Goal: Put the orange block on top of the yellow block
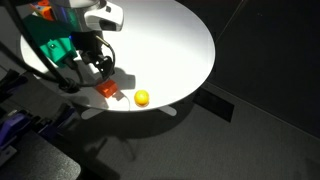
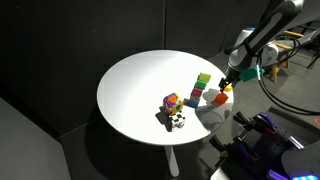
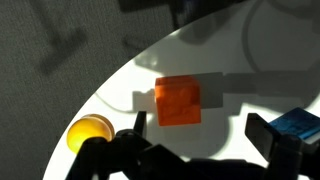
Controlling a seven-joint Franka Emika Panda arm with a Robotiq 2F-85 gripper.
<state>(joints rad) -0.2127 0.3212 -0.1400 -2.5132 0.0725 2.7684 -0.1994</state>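
Dark room around a brightly lit white round tabletop. Your gripper hangs spread and empty above the orange block, which sits close to the tabletop's edge. If you close off-centre, you could push it over that edge, or clip the small yellow ball beside it and set it rolling.

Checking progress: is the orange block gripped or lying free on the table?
Free: the orange block sits flat on the table; the open gripper hangs above without touching it.
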